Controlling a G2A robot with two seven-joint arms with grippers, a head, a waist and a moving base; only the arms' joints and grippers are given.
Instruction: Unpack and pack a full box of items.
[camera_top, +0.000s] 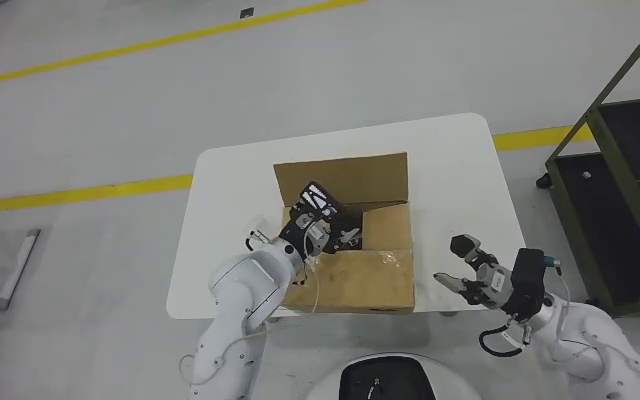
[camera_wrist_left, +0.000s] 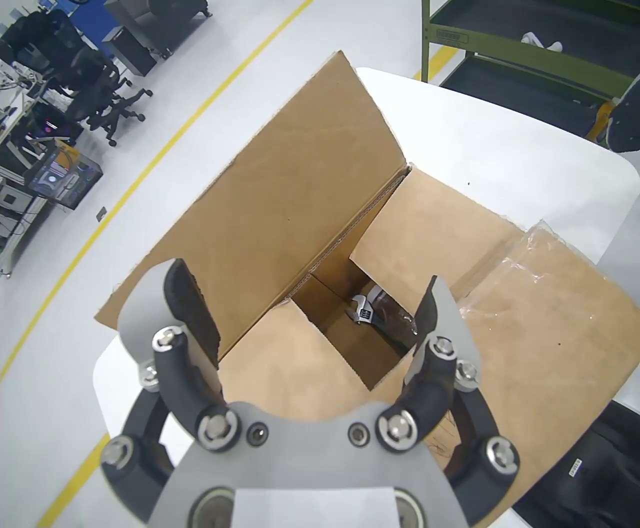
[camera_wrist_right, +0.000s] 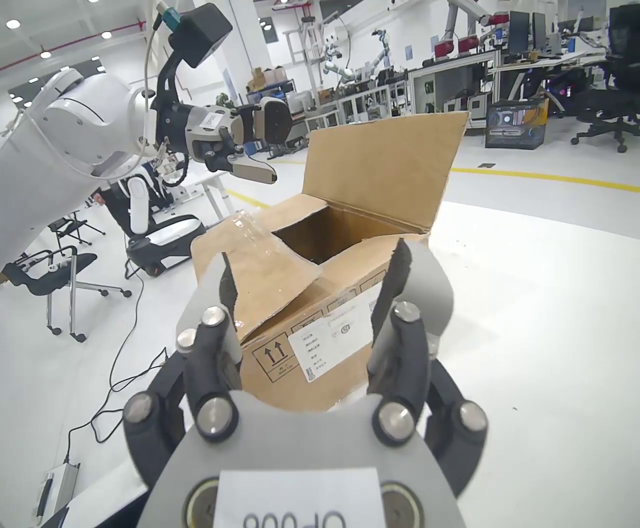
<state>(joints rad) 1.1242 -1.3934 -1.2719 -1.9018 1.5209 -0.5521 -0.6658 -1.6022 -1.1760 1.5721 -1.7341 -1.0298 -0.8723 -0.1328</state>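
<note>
Here, my left gripper (camera_wrist_left: 305, 280) hangs wide open above the brown cardboard box (camera_top: 375, 280). My right gripper (camera_top: 455, 265), also spread, hovers at the white table's (camera_top: 450, 170) right front corner.

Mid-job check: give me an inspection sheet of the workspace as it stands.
Surface: white table, with the box standing on it.
Job's things: cardboard box, flaps partly open; wrench lying inside.
Clutter: nothing seen.
Grippers: left gripper above the box opening, fingers open, empty; right gripper off the table's near corner, apart from the box, fingers open, empty.
Cables: black cable on the floor.
Surroundings: green cart, yellow floor lines, office chairs.
</note>
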